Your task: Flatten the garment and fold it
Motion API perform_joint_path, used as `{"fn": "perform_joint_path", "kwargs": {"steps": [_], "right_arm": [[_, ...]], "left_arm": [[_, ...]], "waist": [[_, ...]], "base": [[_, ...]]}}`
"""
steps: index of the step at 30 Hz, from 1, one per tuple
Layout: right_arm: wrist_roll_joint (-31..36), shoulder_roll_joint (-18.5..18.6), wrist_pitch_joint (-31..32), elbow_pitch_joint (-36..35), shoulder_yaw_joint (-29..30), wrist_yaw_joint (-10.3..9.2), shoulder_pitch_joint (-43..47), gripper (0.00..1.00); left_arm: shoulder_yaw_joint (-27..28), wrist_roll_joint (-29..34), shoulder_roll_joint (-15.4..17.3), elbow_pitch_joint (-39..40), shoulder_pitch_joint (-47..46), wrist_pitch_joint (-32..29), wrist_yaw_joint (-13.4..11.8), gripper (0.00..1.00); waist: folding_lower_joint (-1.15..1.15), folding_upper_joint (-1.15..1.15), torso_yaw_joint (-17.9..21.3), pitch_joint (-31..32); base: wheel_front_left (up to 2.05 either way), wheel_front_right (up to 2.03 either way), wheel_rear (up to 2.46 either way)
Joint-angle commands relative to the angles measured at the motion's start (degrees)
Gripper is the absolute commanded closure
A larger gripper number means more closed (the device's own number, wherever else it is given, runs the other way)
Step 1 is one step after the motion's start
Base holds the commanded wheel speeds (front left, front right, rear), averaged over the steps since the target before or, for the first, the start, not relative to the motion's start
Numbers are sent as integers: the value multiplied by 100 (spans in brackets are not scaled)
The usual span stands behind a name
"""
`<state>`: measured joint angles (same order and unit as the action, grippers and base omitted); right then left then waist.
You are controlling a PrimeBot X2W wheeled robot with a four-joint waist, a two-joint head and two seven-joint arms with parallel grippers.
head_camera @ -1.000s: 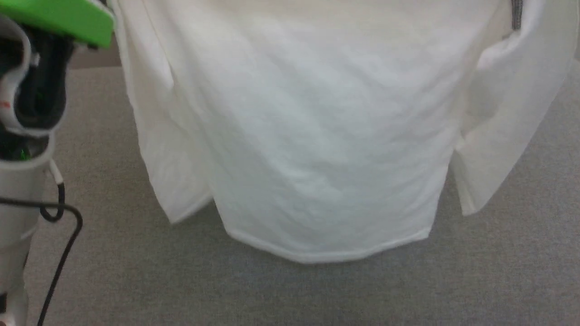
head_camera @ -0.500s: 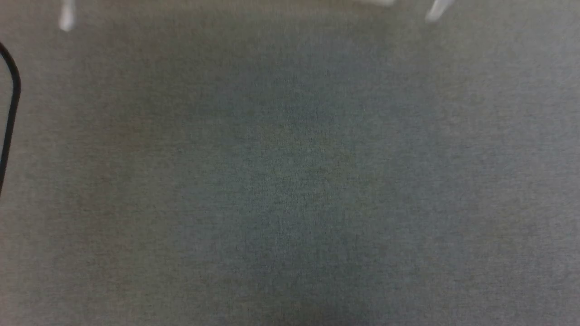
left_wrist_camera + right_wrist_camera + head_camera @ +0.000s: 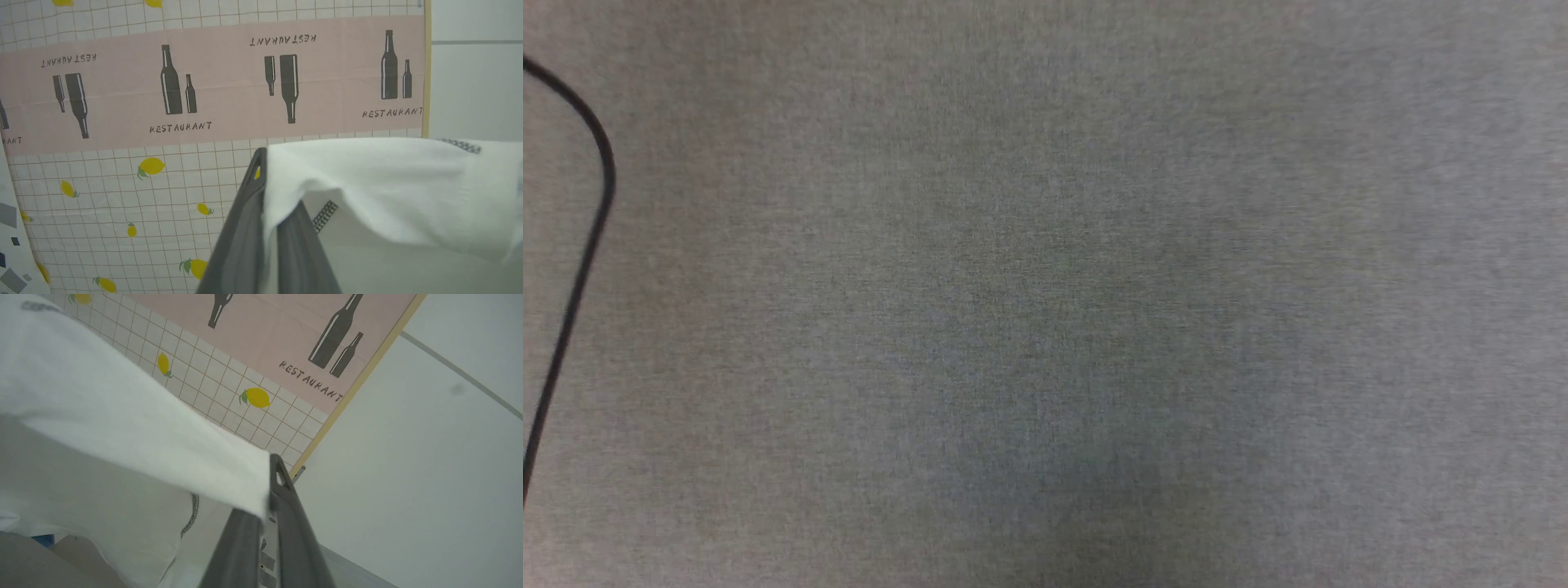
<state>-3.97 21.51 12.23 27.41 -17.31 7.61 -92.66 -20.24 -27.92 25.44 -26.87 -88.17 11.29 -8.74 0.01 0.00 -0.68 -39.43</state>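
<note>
Pinching the garment (image 3: 388, 183) by its upper edge, my left gripper (image 3: 267, 192) and right gripper (image 3: 265, 498) were each clamped on the thin white cloth, holding it up before the far patterned backdrop (image 3: 122, 175). If either pinch slipped, I judged one side would drop and bunch.

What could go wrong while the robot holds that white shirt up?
Both the left gripper and right gripper pinch just a thin edge of the garment, so it might slip free. The cloth hangs in folds and may land creased on the grey surface. The loose black cable could snag it.
</note>
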Motion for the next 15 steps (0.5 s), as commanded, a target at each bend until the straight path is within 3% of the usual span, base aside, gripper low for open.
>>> {"fn": "perform_joint_path", "kwargs": {"steps": [1, 4, 8, 15], "right_arm": [[-140, 93, -73, -39, -41, -12, 240, 100], [-502, 237, -113, -389, -77, -12, 691, 100], [-962, 503, 12, -1214, 49, -12, 1632, 100], [-1377, 593, 620, -3071, 884, -12, 3977, 100]], "left_arm": [[-52, -70, 94, 61, 226, 53, 143, 100], [-178, -78, 245, 408, 616, 102, 386, 100], [-325, -138, 482, 1227, 1454, 22, 501, 100], [-531, -273, 1040, 3167, 3601, -491, 56, 100]], "waist": [[-1, 0, -76, -177], [-1, 0, -79, -70], [-1, 0, -63, 250], [-1, 0, 29, 929]], "base": [[0, 0, 0], [0, 0, 0], [0, 0, 0], [0, 0, 0]]}}
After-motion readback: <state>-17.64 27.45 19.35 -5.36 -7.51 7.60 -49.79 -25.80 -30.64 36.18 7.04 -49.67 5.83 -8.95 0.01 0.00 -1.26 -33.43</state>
